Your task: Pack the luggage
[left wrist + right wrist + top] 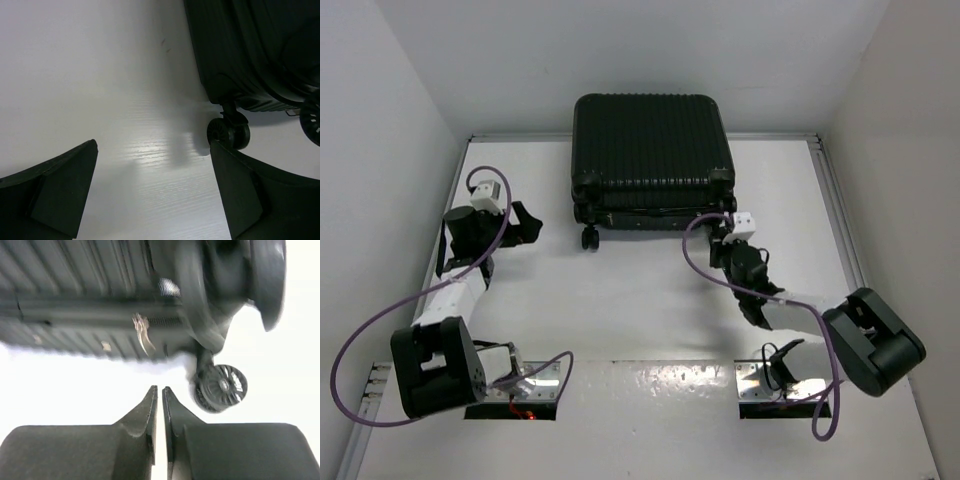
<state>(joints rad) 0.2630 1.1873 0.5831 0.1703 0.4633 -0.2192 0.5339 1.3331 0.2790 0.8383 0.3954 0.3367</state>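
Observation:
The luggage [650, 150], a black ribbed hard-shell suitcase, lies closed on its side at the back centre of the white table, wheels toward me. My left gripper [525, 225] stands wide open left of its front left wheel [589, 238], nothing between its fingers. In the left wrist view the gripper [153, 145] frames bare table, with the luggage [250, 50] and two wheels [228, 132] at right. My right gripper [725, 235] is at the case's front right corner. In the right wrist view the gripper [160, 388] is shut on nothing, just below the luggage [90, 290], its zip pull [142, 332] and a wheel [221, 387].
White walls close in the table on the left, right and back. A metal rail [830, 190] runs along the right edge. Purple cables [700, 265] loop from both arms. Metal mounting plates [760, 380] sit at the near edge.

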